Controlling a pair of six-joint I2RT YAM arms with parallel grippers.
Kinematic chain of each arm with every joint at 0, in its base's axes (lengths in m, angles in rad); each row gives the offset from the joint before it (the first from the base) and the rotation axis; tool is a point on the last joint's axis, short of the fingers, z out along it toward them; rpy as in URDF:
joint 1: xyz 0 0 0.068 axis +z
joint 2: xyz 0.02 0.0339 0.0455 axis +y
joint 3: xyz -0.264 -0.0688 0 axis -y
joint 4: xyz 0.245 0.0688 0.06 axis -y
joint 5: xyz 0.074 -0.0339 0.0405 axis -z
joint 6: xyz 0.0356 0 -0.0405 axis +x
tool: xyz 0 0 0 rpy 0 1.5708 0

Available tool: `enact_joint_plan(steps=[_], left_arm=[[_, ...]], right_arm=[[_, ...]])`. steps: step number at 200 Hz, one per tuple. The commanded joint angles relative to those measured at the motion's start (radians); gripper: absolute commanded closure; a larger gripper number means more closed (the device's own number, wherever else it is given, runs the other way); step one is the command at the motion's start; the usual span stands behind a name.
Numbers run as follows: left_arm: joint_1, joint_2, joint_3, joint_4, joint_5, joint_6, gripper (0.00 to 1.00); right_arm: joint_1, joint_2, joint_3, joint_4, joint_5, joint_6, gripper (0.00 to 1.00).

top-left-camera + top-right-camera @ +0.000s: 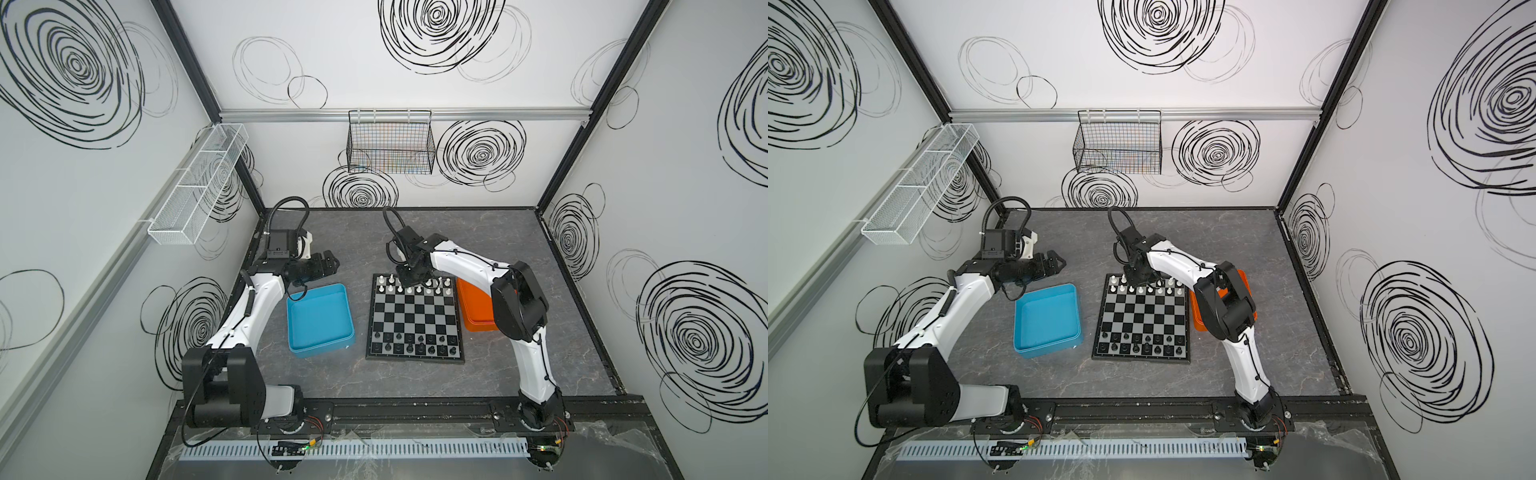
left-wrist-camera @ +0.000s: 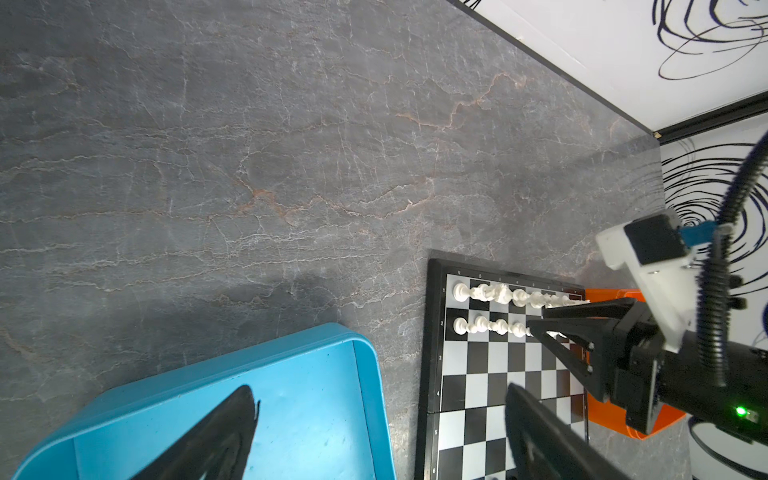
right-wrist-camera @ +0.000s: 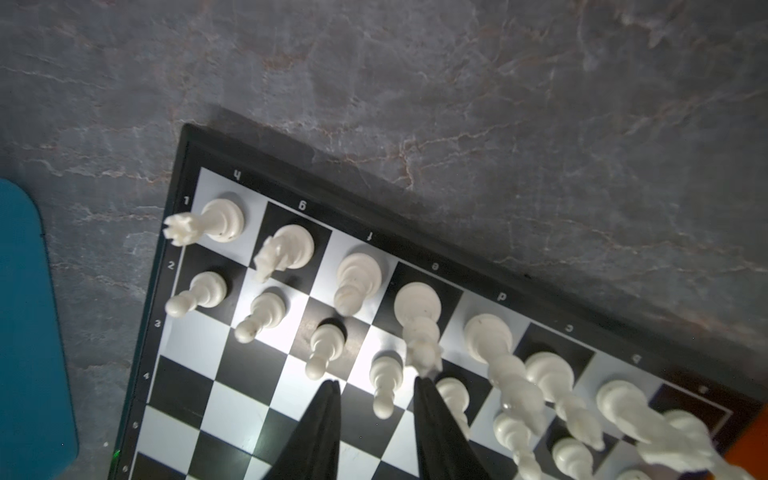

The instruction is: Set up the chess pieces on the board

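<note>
The right gripper (image 3: pixel 376 380), jaws parted around a standing white pawn (image 3: pixel 385 374) on the board (image 3: pixel 187 386), seems mid-release; next it needs a straight lift clear of the white pieces (image 3: pixel 357 282) alongside.

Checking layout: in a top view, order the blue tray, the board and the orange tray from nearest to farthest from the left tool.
1. The blue tray, right by the left tool.
2. The board, mid-table, right of that tray.
3. The orange tray, past the board's right edge.

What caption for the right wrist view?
Open right claw around a small white plastic pawn on a black and grey chessboard.
</note>
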Motion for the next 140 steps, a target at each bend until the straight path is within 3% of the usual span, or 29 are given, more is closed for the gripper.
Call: enact_joint_plan(steps=[1,56,123,129,140], left_arm=[[0.011,-0.025,0.016,0.012,-0.007,-0.009,0.04],[0.01,-0.049,0.066,0.019,0.006,-0.017,0.04],[0.008,-0.133,0.201,0.113,-0.018,-0.014,0.04],[0.009,-0.141,0.201,0.128,-0.025,-0.008,0.04],[0.013,-0.162,0.186,0.168,-0.036,0.001,0.04]], right_arm=[[0.007,-0.087,0.043,-0.045,0.028,-0.002,0.62],[-0.031,-0.192,0.044,-0.04,0.053,-0.027,0.46],[-0.22,-0.396,-0.07,0.062,0.018,-0.085,0.23],[-0.24,-0.418,-0.087,0.075,0.013,-0.086,0.01],[-0.277,-0.462,-0.124,0.107,-0.009,-0.09,0.0]])
